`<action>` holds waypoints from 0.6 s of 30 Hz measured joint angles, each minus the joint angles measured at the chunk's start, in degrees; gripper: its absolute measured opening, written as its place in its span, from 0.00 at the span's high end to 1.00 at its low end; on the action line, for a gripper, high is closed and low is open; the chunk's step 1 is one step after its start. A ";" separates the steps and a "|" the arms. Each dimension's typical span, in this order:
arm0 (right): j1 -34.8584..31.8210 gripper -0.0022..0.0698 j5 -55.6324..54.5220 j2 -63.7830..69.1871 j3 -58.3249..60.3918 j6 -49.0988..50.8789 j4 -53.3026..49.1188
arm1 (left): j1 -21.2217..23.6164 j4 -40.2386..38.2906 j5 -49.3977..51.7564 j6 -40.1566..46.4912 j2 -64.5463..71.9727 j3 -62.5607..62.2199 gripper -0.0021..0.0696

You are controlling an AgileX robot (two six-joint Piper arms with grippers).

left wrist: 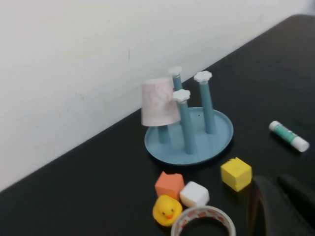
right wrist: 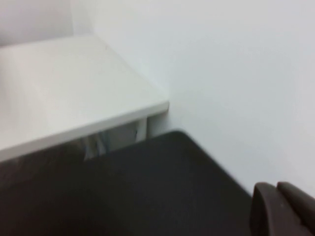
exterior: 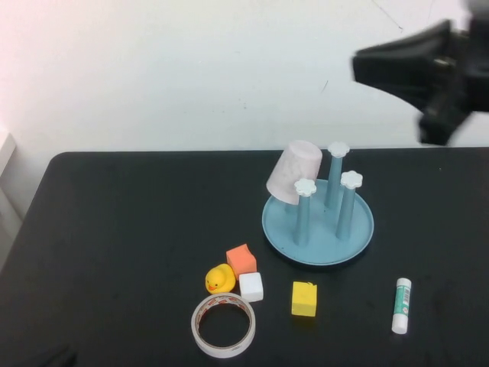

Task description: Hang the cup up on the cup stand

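Observation:
The pale pink cup [exterior: 293, 173] sits upside down and tilted over the back-left post of the cup stand [exterior: 359, 237], a round light-blue tray with blue posts topped by white flower caps. Both show in the left wrist view, the cup [left wrist: 158, 103] on the stand [left wrist: 221, 132]. My right gripper [exterior: 357, 65] is raised high above and behind the stand, shut and empty; its fingers [right wrist: 275, 211] show over the table's far edge. My left gripper [left wrist: 283, 206] is raised near the table's front, away from the stand, shut and empty.
In front of the stand lie an orange block [exterior: 241, 260], a yellow duck [exterior: 220, 279], a white cube [exterior: 251, 287], a yellow cube [exterior: 304, 298] and a white tape roll [exterior: 222, 325]. A glue stick [exterior: 402, 305] lies at the front right. A white shelf [right wrist: 74, 98] stands beside the table.

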 joint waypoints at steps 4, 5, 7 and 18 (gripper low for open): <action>0.00 0.96 -2.13 -9.83 7.82 -3.06 2.83 | 0.00 -1.17 2.49 0.00 -6.94 2.47 0.97; 0.00 0.96 -2.56 -12.38 9.65 -3.58 3.07 | 0.00 -1.17 2.63 0.00 -8.03 2.84 0.97; 0.00 0.96 -2.95 -16.84 12.81 -3.96 3.22 | 0.00 -1.25 2.91 0.13 -10.27 3.61 0.97; 0.00 0.96 -2.96 -41.80 27.87 -3.49 3.22 | 0.00 -1.74 4.12 0.13 -12.63 4.13 0.97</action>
